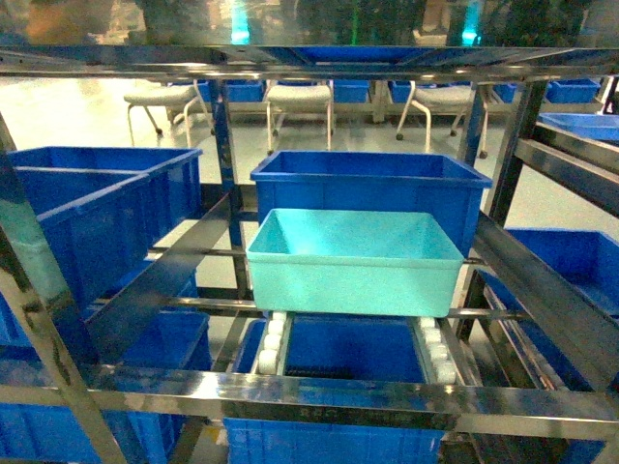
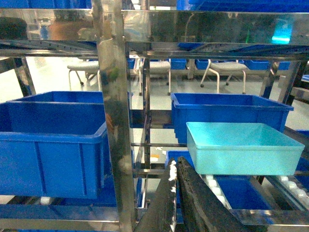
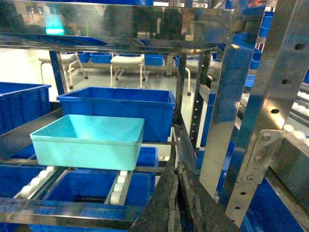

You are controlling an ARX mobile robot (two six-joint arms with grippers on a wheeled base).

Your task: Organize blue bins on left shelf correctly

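Note:
A light turquoise bin (image 1: 354, 259) rests empty on the white roller tracks (image 1: 272, 344) of the steel shelf (image 1: 319, 394), in the middle bay. A deep-blue crate (image 1: 369, 184) stands right behind it. The same turquoise bin (image 2: 244, 146) sits right of my left gripper (image 2: 175, 163), whose jaws are pressed together, holding nothing, short of the shelf's front. In the right wrist view the turquoise bin (image 3: 89, 139) lies to the left of my right gripper (image 3: 177, 165), also shut and holding nothing. Neither gripper shows in the head view.
Deep-blue crates fill the left bay (image 1: 92, 208), the lower level (image 1: 334, 377) and the right side (image 1: 571, 261). Steel uprights (image 2: 113, 121) (image 3: 268, 106) stand close to both grippers. White chairs (image 1: 300, 101) stand on the floor beyond the shelf.

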